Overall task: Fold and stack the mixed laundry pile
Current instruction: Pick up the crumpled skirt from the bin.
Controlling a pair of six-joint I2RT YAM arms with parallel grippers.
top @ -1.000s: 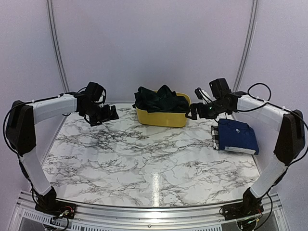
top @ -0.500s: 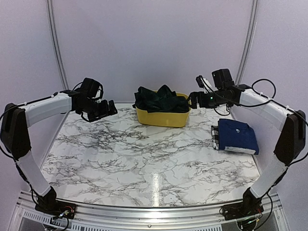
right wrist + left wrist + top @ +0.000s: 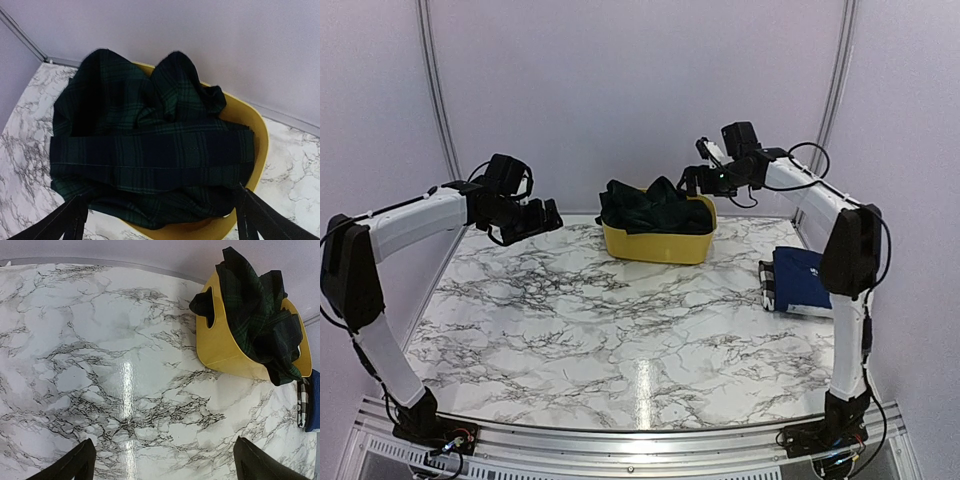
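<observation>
The right tool [image 3: 692, 181], wide open and empty, hovers above the tartan garment [image 3: 150, 150] heaped in the yellow tub [image 3: 655, 246]. The left tool [image 3: 542, 217], equally open, holds nothing. Cloth snagging the rim could tip the tub.

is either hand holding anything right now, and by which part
Nothing is held. The left hand is open over the table; the right hand is open above the tartan in the tub, gripping nothing.

Both arms high and outstretched; left hand [image 3: 548, 218] and right hand [image 3: 688, 184] empty, jaws wide apart
</observation>
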